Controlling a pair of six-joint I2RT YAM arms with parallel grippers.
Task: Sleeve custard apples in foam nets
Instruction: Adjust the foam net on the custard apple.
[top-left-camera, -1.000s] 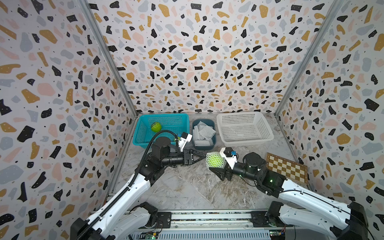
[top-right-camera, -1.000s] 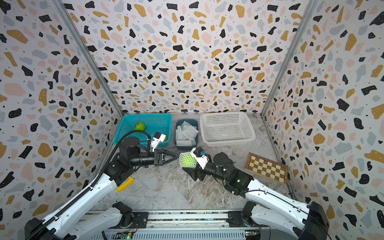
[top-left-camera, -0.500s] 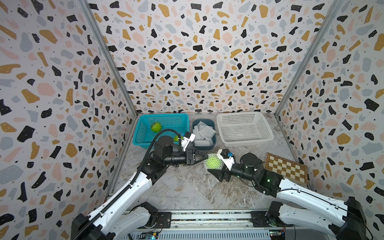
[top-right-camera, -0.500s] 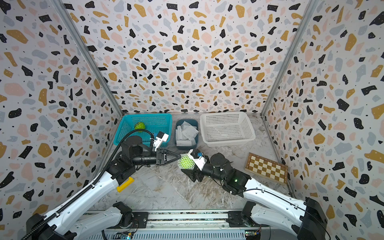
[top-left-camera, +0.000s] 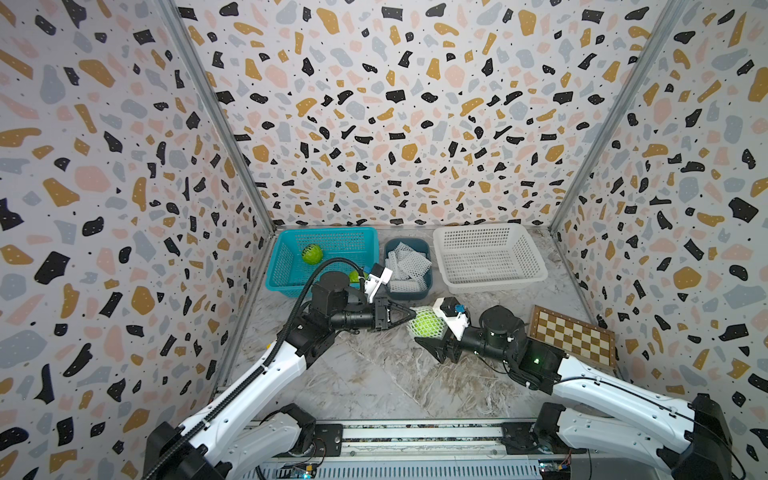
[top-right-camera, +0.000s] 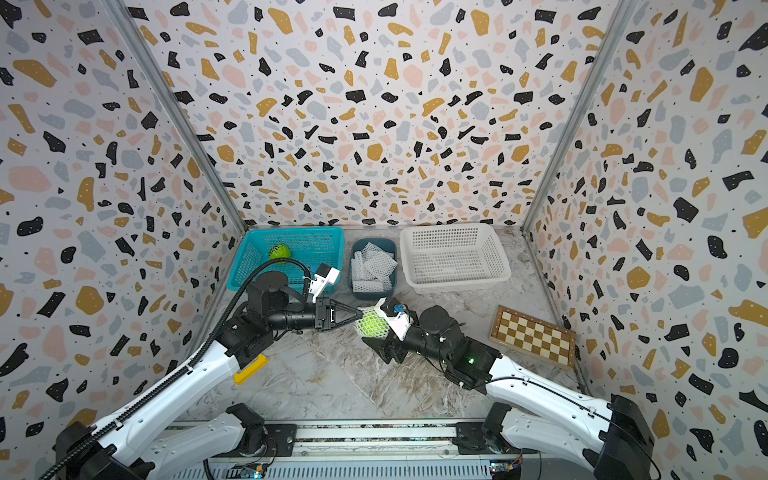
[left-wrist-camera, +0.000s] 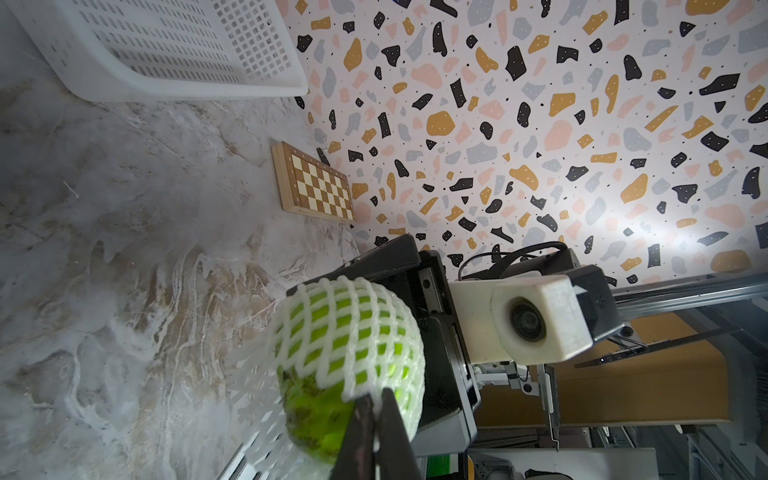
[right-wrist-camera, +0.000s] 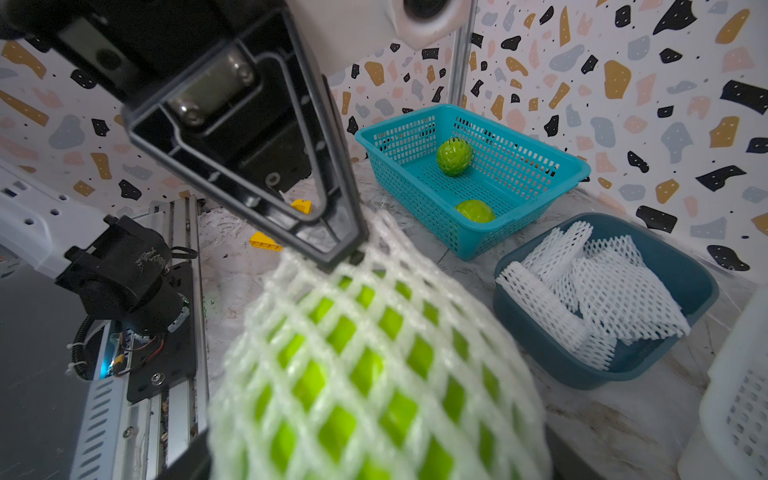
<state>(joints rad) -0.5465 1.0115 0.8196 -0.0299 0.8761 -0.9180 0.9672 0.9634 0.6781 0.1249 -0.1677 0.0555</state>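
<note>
Ok so, the left gripper (top-left-camera: 409, 317) is clamped shut, and the edge of a foam net (left-wrist-camera: 353, 316) is pinched between its tips. That's best seen in the left wrist view, where the fingertips (left-wrist-camera: 362, 428) are closed on a white strand. The net is stretched round a custard apple (top-left-camera: 424, 324), which is gripped by the right gripper (top-left-camera: 430, 330), with the jaws spread wide on either side of the fruit. The whole thing is held over the marble tabletop (top-left-camera: 374, 374), between the two arms and just in front of the dark blue tub (top-left-camera: 409, 293).

Most of the fruit is covered by the mesh, though a patch of bare green skin (left-wrist-camera: 316, 415) is left showing at the end facing the left gripper.

Two more custard apples are sat in the teal basket (right-wrist-camera: 557, 174) at the back left, one mid-basket (right-wrist-camera: 454, 156) and one against the near wall (right-wrist-camera: 475, 210). Spare nets (right-wrist-camera: 602, 291) are piled in the tub, which is parked between the teal basket and a white basket (top-left-camera: 494, 283). A chessboard (top-left-camera: 571, 336) is laid flat by the right-hand wall, beside the right arm.
</note>
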